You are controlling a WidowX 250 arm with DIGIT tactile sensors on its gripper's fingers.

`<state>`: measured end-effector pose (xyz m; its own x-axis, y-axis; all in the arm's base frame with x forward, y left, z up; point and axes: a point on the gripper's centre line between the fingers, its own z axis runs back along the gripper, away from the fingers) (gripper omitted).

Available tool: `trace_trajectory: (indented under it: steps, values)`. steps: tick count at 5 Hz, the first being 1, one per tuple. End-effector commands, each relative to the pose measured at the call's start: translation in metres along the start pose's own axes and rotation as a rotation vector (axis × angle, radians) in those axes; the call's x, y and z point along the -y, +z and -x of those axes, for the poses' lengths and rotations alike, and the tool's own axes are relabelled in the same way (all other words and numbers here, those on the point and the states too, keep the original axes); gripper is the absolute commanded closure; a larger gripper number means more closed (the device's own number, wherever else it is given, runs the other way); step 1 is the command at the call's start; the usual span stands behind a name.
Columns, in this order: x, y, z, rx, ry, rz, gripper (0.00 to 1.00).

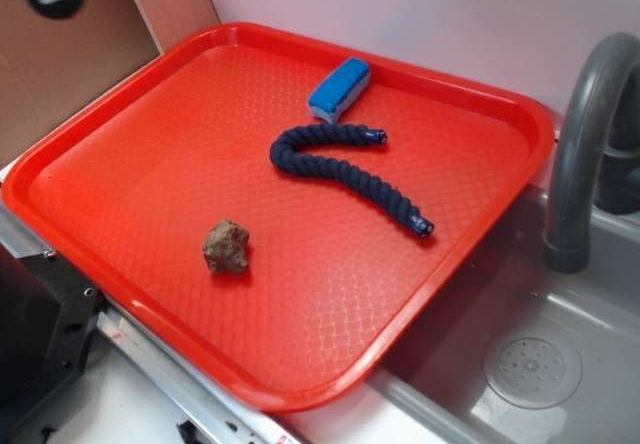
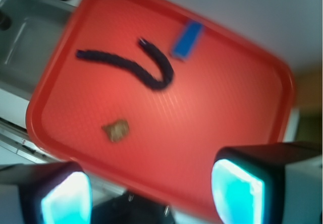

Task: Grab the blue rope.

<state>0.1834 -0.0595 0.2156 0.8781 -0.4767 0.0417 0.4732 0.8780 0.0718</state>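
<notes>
Your gripper (image 2: 151,193) hung with fingers (image 2: 237,191) spread wide, empty; the blue rope (image 2: 132,65) lay well apart on the red tray (image 2: 242,118).

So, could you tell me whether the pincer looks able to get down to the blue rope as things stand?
Probably yes. The pincer is open, high above the tray, and the rope lies bare, with the block and rock both apart from it.

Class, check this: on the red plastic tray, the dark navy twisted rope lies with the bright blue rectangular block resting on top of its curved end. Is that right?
Not quite. The bright blue rectangular block lies beside the dark navy twisted rope, apart from its curved end, not on top of it. Both rest on the red plastic tray. The exterior view shows the gap.
</notes>
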Motion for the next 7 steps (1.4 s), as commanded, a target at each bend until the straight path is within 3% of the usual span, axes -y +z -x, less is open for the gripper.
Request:
trace_trajectory:
  steps: [1, 2, 3, 5, 7]
  values:
    - [0.034, -0.038, -0.061, -0.046, -0.526, -0.080, 0.00]
    - [0.041, -0.076, -0.081, -0.099, -0.785, -0.120, 0.00]
    - [0.036, -0.119, -0.094, -0.172, -0.920, -0.108, 0.00]
    - [0.032, -0.176, -0.090, -0.261, -1.014, -0.070, 0.00]
    - [0.031, -0.201, -0.084, -0.272, -1.015, -0.083, 0.00]
